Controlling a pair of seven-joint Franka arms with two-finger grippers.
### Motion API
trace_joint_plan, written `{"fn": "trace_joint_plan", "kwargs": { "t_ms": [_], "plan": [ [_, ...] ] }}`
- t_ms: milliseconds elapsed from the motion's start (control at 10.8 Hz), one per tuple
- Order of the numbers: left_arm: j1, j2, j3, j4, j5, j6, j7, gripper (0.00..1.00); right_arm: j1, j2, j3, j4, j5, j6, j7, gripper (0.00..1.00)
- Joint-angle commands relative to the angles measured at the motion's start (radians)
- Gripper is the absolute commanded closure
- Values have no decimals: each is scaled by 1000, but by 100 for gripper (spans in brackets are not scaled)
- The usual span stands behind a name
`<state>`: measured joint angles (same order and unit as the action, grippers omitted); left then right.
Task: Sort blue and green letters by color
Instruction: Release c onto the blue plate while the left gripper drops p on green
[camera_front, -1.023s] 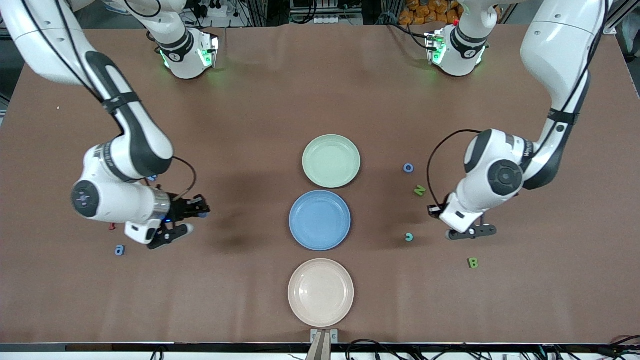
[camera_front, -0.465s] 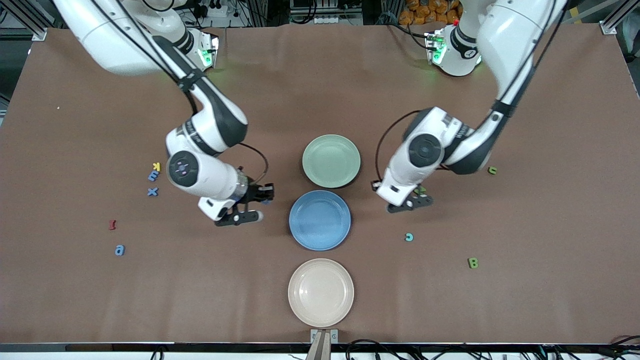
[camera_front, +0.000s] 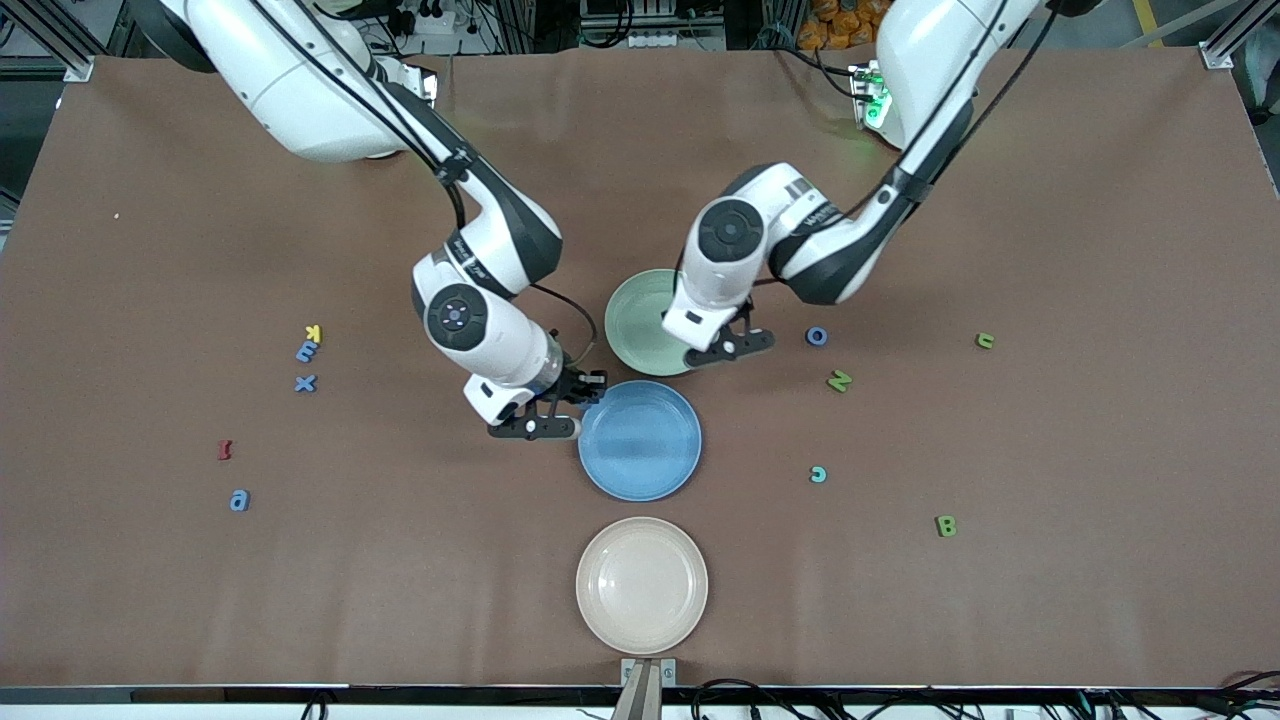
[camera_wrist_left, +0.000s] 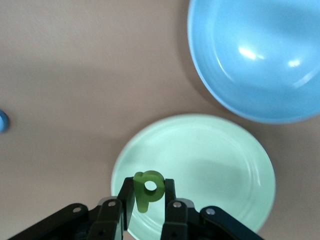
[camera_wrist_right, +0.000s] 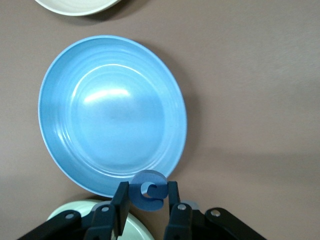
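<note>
Green p (camera_wrist_left: 148, 190) clamped in left gripper (camera_wrist_left: 148, 206); blue letter (camera_wrist_right: 148, 190) in right gripper (camera_wrist_right: 148, 206).

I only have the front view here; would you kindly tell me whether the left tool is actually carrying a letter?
Observer: Yes, its wrist view shows the left tool shut on a green letter p.
Operator: Thank you. Is it above the green plate?
Observer: It is over the green plate, close to the rim rather than the middle.
Operator: And the right tool?
Observer: The right tool is shut on a blue letter at the edge of the blue plate.
</note>
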<state>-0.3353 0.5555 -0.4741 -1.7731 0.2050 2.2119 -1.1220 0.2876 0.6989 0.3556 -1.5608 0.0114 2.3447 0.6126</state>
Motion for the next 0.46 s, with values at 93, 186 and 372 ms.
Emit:
{"fn": "trace_joint_plan", "kwargs": {
  "t_ms": [93, 186, 372],
  "plan": [
    [-39, 9, 3, 6, 10, -8, -45, 0, 113, 70, -92, 99, -1, 15, 84, 67],
    [-42, 10, 3, -2, 10, -9, -68, 0, 122, 71, -108, 110, 4, 13, 79, 58],
    [-12, 7, 11, -2, 19, -11, -64, 0, 127, 77, -116, 123, 30, 10, 78, 44]
  ]
}}
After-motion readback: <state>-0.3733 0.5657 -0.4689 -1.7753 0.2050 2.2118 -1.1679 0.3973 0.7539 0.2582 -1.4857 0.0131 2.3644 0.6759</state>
